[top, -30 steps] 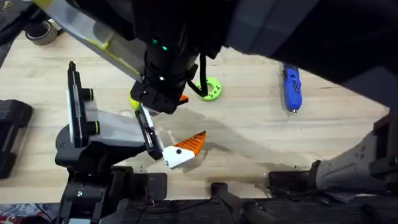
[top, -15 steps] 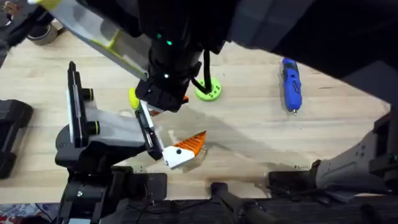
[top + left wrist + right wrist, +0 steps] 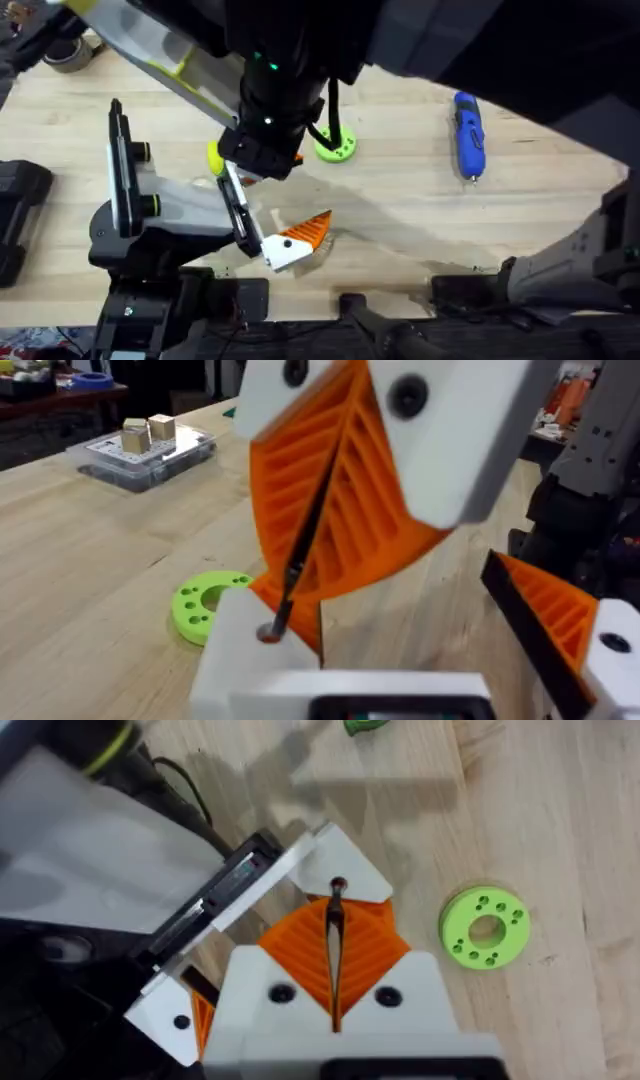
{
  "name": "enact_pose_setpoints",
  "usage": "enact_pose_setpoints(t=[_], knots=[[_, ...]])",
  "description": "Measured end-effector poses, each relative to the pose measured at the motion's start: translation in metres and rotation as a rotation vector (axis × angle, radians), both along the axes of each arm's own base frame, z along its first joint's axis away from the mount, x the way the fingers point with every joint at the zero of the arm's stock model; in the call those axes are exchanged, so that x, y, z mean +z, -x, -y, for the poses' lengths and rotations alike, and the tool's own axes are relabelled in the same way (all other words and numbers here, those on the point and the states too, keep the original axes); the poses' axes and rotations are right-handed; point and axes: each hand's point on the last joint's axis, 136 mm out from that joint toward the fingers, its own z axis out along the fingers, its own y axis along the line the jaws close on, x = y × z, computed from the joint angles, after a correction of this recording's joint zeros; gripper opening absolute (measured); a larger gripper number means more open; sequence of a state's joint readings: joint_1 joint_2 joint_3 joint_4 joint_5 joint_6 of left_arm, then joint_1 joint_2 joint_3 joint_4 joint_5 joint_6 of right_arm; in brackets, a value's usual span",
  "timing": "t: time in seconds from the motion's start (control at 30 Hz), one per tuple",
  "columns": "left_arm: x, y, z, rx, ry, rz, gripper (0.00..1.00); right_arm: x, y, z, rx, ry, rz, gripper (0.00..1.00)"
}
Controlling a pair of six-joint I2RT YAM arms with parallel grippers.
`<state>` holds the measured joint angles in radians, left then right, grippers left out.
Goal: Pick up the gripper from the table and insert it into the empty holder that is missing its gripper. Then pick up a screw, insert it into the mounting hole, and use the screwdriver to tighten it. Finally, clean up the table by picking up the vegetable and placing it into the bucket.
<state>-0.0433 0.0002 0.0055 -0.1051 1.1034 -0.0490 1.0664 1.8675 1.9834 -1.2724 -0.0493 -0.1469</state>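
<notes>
Over the wooden table (image 3: 400, 210), toward the left, the left arm holds up the holder (image 3: 160, 215), with the gripper (image 3: 297, 240), a white wedge with an orange pad, at the tip of its black finger bar. Just above, a dark arm reaches down from the top, its wrist hanging over the holder. In the right wrist view, the right gripper (image 3: 334, 982) has its orange pads pressed together, pinching a thin dark screw (image 3: 335, 925). In the left wrist view, the left gripper (image 3: 300, 575) is wide open. A green ring disc (image 3: 335, 145) lies nearby. Far right rests the blue screwdriver (image 3: 468, 136), untouched.
</notes>
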Motion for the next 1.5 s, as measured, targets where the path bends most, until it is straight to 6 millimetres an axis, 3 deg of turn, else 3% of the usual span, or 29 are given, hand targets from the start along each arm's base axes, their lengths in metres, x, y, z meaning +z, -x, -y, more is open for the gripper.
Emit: enact_pose_setpoints(t=[0.4,0.67,1.5], knots=[[0.0,0.0,0.0,0.0,0.0,0.0,0.986,0.0,0.003,-0.002,0.008,-0.001,-0.004,0.013],[0.0,0.0,0.0,0.002,0.005,-0.012,0.986,-0.011,0.001,-0.003,0.008,0.026,-0.017,0.013],[0.0,0.0,0.0,0.001,0.004,-0.009,0.987,-0.009,-0.001,-0.008,0.017,0.004,-0.004,0.013]])
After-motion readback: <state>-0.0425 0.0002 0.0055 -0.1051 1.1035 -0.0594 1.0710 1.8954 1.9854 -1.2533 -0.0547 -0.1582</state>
